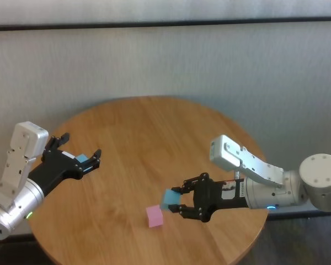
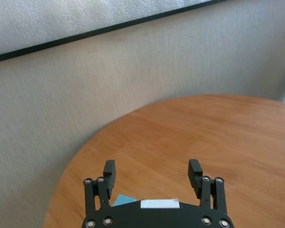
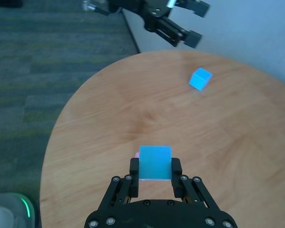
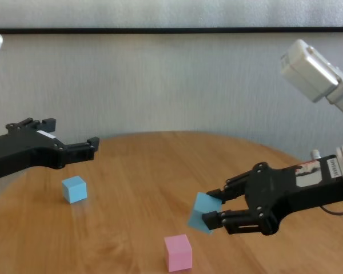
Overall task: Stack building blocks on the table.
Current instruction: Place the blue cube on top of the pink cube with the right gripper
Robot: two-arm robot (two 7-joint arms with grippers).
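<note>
Matte pink cube (image 4: pixel 178 253) (plain) on wood-grain table (image 1: pixel 154 143).

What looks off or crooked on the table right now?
Only the light blue block in the right claw: it hangs tilted on a corner above the pink block. Nothing is spilled or damaged.
</note>
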